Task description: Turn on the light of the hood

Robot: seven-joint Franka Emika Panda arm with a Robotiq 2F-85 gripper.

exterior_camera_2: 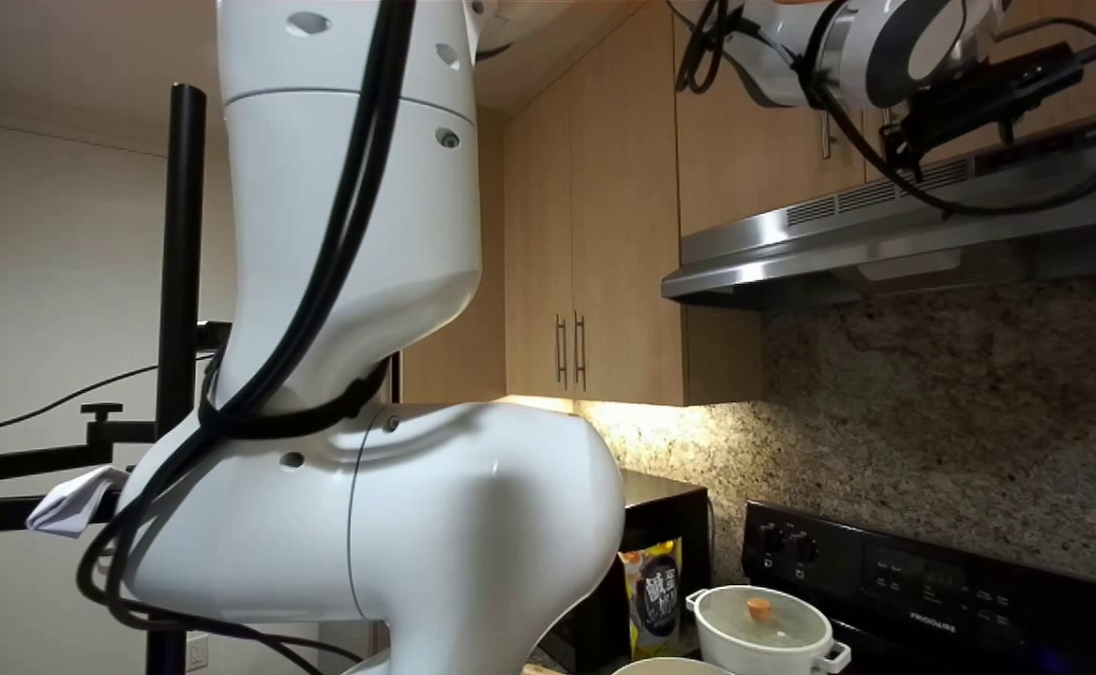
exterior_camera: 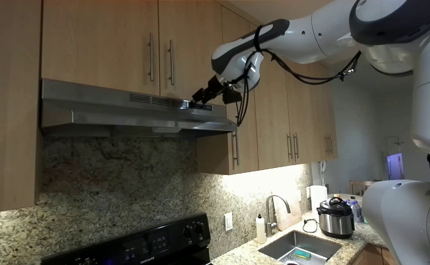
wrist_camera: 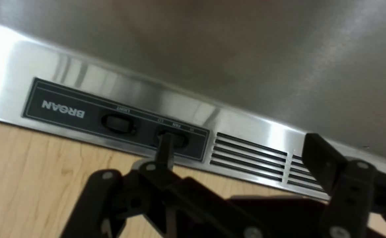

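The gripper is spread wide, with nothing held. One fingertip is placed over part of the fan switch in the wrist view; whether contact is made cannot be told. By its label, the light switch is identified just beside that fingertip, on the side away from the other finger, in the same black strip of the hood. The lamp is set beneath the hood, lower than the gripper, and is judged unlit. Since the hood is mounted under the cabinets, no weight needs to be carried and little give is expected from the steel. The light switch is presumed to be hard plastic, light to move but easily slipped off. It is best not pinched: one end should be pushed squarely with a single fingertip.
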